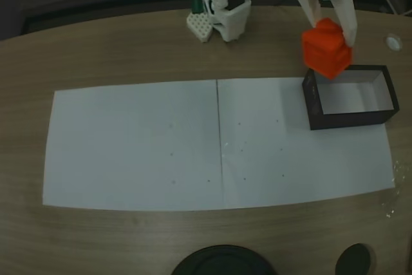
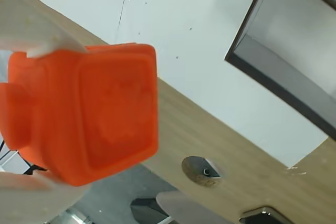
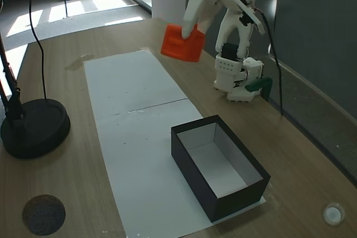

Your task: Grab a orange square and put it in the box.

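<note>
White two-finger gripper [image 3: 187, 36] pinching bright orange rounded plastic cube [image 3: 182, 43], held aloft; black-walled, white-lined rectangular box [image 3: 216, 176] below and off to one side of gripper; risk: early release drops cube outside the near wall.

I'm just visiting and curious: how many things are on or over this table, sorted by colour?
Orange: 1, the orange square held in the end effector, above the table.
Black: 2, the box (white inside) and a round lamp base.
White: 3, the paper sheets and a small round thing.
Total: 6.
</note>
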